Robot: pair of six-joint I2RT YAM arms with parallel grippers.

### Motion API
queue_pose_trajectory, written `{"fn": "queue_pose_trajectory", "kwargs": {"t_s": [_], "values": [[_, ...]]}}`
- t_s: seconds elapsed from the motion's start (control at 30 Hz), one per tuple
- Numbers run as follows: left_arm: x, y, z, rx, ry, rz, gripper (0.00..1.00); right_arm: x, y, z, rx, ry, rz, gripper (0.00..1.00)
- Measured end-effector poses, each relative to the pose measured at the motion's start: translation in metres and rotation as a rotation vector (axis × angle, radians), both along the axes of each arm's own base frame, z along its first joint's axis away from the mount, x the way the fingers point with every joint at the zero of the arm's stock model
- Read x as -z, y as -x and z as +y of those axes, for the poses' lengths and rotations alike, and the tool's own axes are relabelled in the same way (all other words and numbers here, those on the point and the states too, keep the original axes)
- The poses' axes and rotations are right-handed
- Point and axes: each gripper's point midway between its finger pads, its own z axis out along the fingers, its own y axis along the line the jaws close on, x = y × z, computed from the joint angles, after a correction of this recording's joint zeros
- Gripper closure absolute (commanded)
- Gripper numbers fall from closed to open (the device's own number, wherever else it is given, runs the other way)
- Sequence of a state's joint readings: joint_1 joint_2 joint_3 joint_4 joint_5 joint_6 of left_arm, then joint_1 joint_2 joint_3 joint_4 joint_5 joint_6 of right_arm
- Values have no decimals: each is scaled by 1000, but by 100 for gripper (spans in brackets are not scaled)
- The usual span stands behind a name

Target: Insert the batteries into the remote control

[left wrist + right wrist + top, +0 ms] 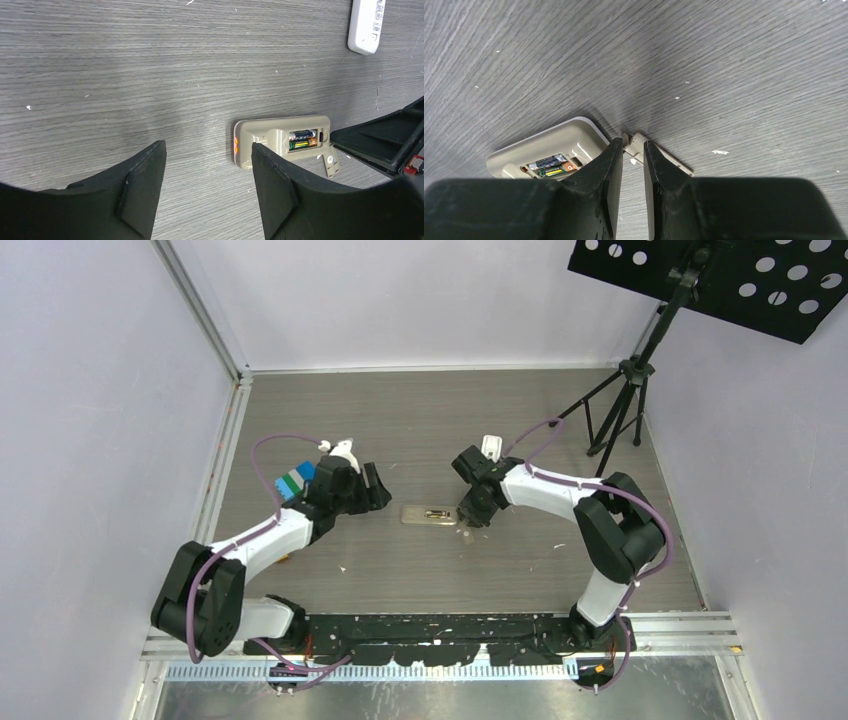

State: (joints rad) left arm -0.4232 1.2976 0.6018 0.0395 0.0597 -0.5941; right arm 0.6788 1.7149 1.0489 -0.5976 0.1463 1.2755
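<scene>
Lying back-up on the table (pixel 420 420), presumably so that its recess faced the tools, the remote (pixel 265 132) sat between them: the left gripper (pixel 207 147) hung spread and empty just short of its left end, and the right gripper (pixel 631 145) stood at the other end, jaws nearly together. A loose tan cover (pixel 669 161) lay by that end with its tip in the narrow gap; whether it was pinched I could not tell. Two batteries (pixel 302 139) sat side by side in the recess.
</scene>
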Motion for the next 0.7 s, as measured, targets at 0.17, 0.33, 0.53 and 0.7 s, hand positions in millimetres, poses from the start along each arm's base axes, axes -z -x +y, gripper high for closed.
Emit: {"fn": "queue_pose_trajectory", "kwargs": {"t_s": [0.17,0.33,0.53,0.7], "values": [[-3,0,2,-6,0,-12,34,4,-1,2,24,-3,12,75],[-8,2,4,-12,3,-29,34,6,-3,4,39,-5,18,76],[-11,2,5,-18,2,-40,34,7,-5,6,44,-8,20,80],[-16,1,6,-24,4,-53,34,7,-5,6,50,-10,19,99]]}}
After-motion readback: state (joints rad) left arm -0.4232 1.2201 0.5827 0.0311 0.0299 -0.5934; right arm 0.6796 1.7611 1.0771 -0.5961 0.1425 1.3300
